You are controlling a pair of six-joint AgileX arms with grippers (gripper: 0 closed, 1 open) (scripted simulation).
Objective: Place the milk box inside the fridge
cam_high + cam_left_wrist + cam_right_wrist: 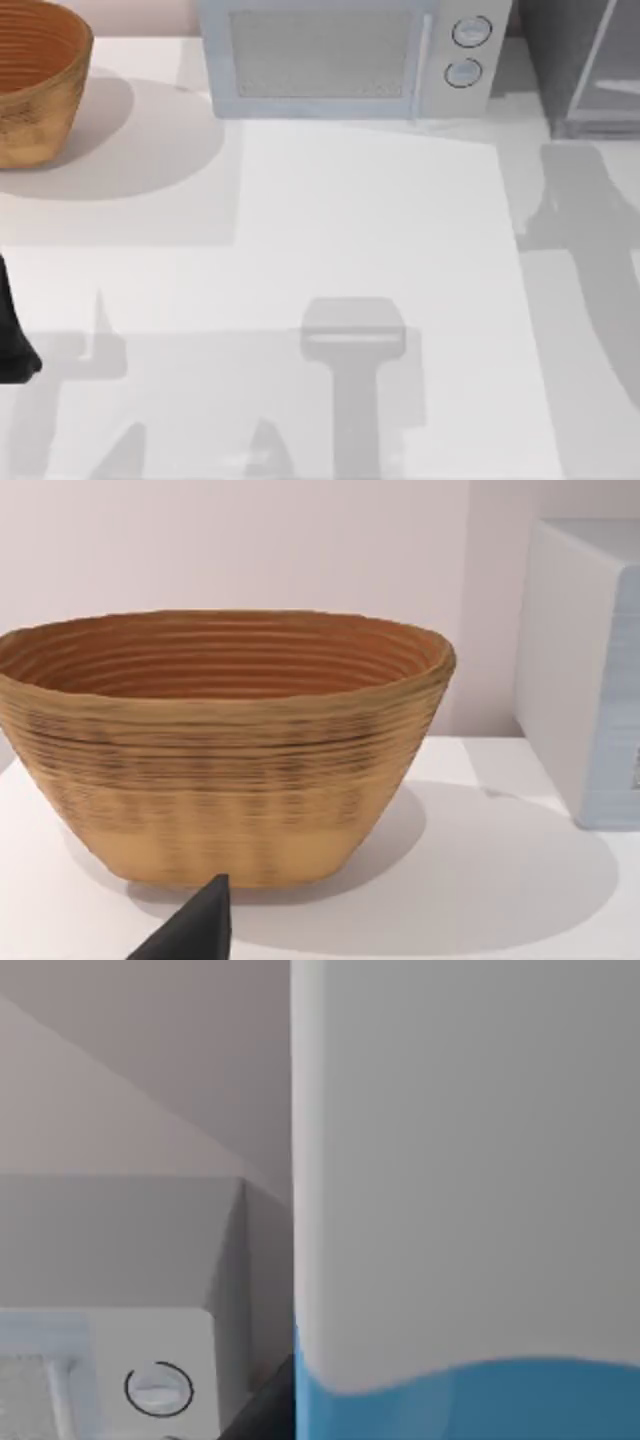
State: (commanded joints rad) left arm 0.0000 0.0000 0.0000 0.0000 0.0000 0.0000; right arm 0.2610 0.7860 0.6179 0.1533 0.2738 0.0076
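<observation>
Milk box [465,1200], tall white-topped carton with a blue middle, close before the right wrist camera, above the desk.
Dark grey boxy fridge [580,60] at far right corner; pale blue-grey microwave [350,55]; white desk [350,250]; woven brown basket [35,80]; left tool [195,930] parked by basket. Whether either tool is spread or pinching cannot be told. Advice: keep carton upright, clear the microwave, enter the fridge squarely.

A woven basket [35,85] sits left of the microwave [350,55] on the white table [350,250].
</observation>
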